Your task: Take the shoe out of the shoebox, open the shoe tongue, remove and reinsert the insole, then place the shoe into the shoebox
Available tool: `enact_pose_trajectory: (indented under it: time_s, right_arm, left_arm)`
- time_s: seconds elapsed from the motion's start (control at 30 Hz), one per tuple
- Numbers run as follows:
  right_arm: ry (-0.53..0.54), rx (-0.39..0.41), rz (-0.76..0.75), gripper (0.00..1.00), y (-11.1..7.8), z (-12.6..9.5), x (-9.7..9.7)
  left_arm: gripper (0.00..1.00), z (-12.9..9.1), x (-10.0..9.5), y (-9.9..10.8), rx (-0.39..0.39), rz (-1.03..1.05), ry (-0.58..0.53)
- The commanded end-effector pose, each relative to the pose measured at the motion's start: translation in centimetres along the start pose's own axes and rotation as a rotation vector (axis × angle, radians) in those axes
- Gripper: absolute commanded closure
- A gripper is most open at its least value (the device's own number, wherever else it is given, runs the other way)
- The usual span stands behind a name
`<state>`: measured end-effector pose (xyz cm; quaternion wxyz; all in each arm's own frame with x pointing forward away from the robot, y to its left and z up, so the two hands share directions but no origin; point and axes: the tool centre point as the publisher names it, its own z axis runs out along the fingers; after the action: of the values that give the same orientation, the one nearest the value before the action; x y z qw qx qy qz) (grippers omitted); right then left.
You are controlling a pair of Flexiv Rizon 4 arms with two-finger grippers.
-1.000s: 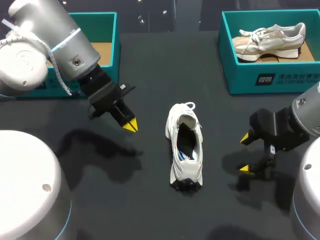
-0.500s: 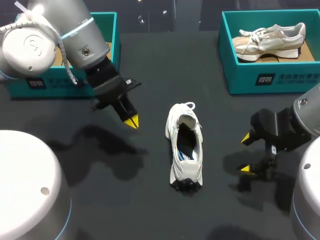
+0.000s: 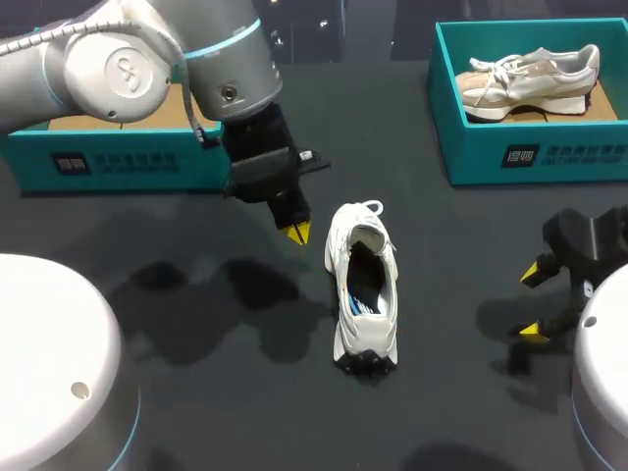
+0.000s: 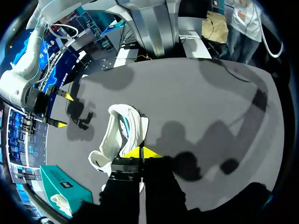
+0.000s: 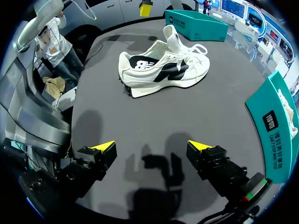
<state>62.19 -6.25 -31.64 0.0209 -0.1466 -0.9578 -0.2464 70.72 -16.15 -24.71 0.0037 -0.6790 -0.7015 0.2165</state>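
Now: shoe out on table, neither gripper on it

- Shoe (image 3: 363, 285): white, standing on its sole near the middle of the dark table (image 3: 442, 412), outside both boxes. Heel toward the robot, toe away. Its mouth gapes upward and the tongue stands up, as the right wrist view shows (image 5: 163, 67).
- Left gripper (image 3: 297, 233): just beside the shoe's front end, on its left, not touching. Fingers pressed together, the yellow tips meeting in one point with nothing between them; the left wrist view (image 4: 140, 153) shows this, with the shoe (image 4: 119, 137) ahead of the tips.
- Right gripper (image 3: 533, 301): well apart from the shoe, at the table's right side near the robot. Fingers spread wide and holding nothing. In its own view (image 5: 152, 147) bare table lies between the tips and the shoe.
- Left box (image 3: 128, 162): teal, at the far left. The left arm crosses over it and hides much of its inside; the part that shows is brown floor.
- Right box (image 3: 530, 152): teal, at the far right, holding a beige shoe (image 3: 530, 80) lying on its side.
- Arm shadows fall on the table left of the shoe.
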Motion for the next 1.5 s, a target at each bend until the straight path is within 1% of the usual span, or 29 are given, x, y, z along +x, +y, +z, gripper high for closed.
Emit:
enact_pose_trajectory:
  time_s: [0.03, 0.1, 0.13, 0.17, 0.2, 0.43, 0.5, 0.53, 0.67, 0.73, 1.07, 1.2, 1.37, 1.5]
  right_arm:
    - [-0.012, -0.005, -0.002, 0.0, -0.3, -1.0, 0.9]
    - [-0.012, -0.005, -0.002, 0.0, -0.3, -1.0, 0.9]
    - [-0.012, -0.005, -0.002, 0.0, -0.3, -1.0, 0.9]
    - [-0.012, -0.005, -0.002, 0.0, -0.3, -1.0, 0.9]
    - [-0.012, -0.005, -0.002, 0.0, -0.3, -1.0, 0.9]
    - [-0.012, -0.005, -0.002, 0.0, -0.3, -1.0, 0.9]
    - [-0.012, -0.005, -0.002, 0.0, -0.3, -1.0, 0.9]
    - [-0.012, -0.005, -0.002, 0.0, -0.3, -1.0, 0.9]
    - [-0.012, -0.005, -0.002, 0.0, -0.3, -1.0, 0.9]
    - [-0.012, -0.005, -0.002, 0.0, -0.3, -1.0, 0.9]
    - [-0.012, -0.005, -0.002, 0.0, -0.3, -1.0, 0.9]
    - [-0.012, -0.005, -0.002, 0.0, -0.3, -1.0, 0.9]
    - [-0.012, -0.005, -0.002, 0.0, -0.3, -1.0, 0.9]
    - [-0.012, -0.005, -0.002, 0.0, -0.3, -1.0, 0.9]
  left_arm:
    - [1.0, 0.3, -2.0, -0.1, -0.012, 0.044, 0.158]
    - [1.0, 0.7, -2.7, -0.3, -0.012, 0.099, 0.19]
    - [1.0, 1.1, -3.0, -0.5, -0.017, 0.143, 0.229]
    - [1.0, 1.4, -3.2, -0.7, -0.035, 0.185, 0.281]
    - [1.0, 1.5, -3.2, -0.8, -0.076, 0.218, 0.329]
    - [1.0, 1.5, -3.2, -0.8, -0.076, 0.218, 0.329]
    - [1.0, 2.2, -3.7, -1.1, -0.084, 0.248, 0.343]
    - [1.0, 2.4, -4.0, -1.1, -0.069, 0.254, 0.336]
    - [1.0, 3.7, -5.0, -1.3, -0.059, 0.295, 0.362]
    - [1.0, 4.2, -5.2, -1.3, -0.074, 0.3, 0.382]
    - [1.0, 4.1, -5.3, -1.3, -0.071, 0.321, 0.381]
    - [1.0, 5.3, -5.8, -1.0, -0.061, 0.337, 0.391]
    - [1.0, 6.7, -5.8, -0.7, -0.049, 0.364, 0.387]
    - [1.0, 7.8, -5.6, -0.7, -0.057, 0.381, 0.403]
